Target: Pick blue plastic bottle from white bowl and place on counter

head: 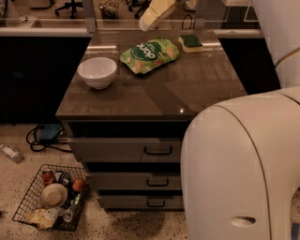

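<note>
Risking a dead end: bowl (97, 71) empty, bottle (10, 153) apparently on the floor (133, 224).
Camera view: the bowl stands near the left edge of the counter (197, 89) with nothing showing inside. A small pale bottle-like thing lies on the floor well left of the cabinet. It is probably the bottle, though its colour is unclear. The gripper (157, 13) hangs high over the counter's back edge, above the green bag (149, 55); it is open and grips nothing. Reaching into the empty bowl could shove it off the edge, and the bottle may lie beyond reach.
</note>
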{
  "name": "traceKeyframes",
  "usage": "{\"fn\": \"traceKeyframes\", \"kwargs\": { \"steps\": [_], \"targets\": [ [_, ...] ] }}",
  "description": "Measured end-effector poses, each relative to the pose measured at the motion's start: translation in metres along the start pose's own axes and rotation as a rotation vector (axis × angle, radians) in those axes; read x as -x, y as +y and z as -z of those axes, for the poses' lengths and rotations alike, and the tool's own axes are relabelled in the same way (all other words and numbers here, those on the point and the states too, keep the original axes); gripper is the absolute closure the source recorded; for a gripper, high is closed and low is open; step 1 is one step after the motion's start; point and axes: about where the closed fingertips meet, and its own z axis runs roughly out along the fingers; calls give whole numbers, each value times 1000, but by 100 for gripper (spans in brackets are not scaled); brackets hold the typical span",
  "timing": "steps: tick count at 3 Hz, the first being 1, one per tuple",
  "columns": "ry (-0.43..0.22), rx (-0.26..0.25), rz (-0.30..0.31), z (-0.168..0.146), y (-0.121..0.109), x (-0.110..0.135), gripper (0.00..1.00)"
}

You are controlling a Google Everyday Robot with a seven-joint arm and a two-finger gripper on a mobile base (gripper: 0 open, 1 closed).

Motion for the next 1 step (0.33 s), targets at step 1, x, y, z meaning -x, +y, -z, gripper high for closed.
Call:
{"fn": "traceKeyframes", "kwargs": {
  "steps": [1],
  "targets": [
    [0, 0, 0, 0, 0, 0, 0]
  ]
}}
